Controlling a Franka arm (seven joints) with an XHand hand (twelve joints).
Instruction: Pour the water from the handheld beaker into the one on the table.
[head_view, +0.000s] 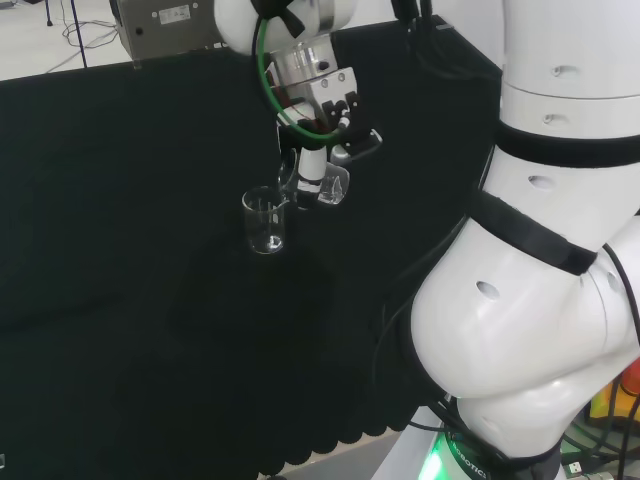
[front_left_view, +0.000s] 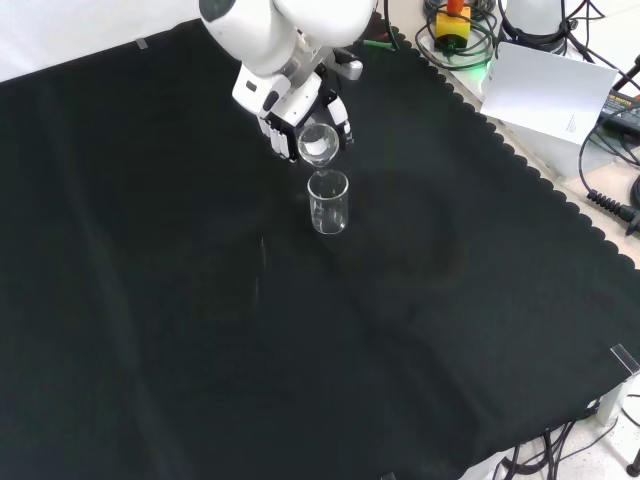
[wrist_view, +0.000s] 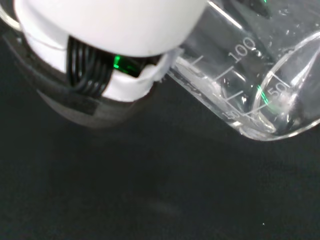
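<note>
Fingers (head_view: 312, 165) of the hand (front_left_view: 290, 105) curl round the tilted handheld beaker (front_left_view: 318, 143), just above the table beaker (front_left_view: 328, 201) near the cloth's (front_left_view: 150, 300) far edge in the front view; I would tip slowly, lip over its mouth.

The hand (head_view: 318, 128) hangs over the black cloth (head_view: 130, 250) and its fingers curl round a small clear beaker (head_view: 333, 184), which is tilted. Just beside it (to the left in this head view) a second clear beaker (head_view: 266, 221) stands upright on the cloth.
</note>
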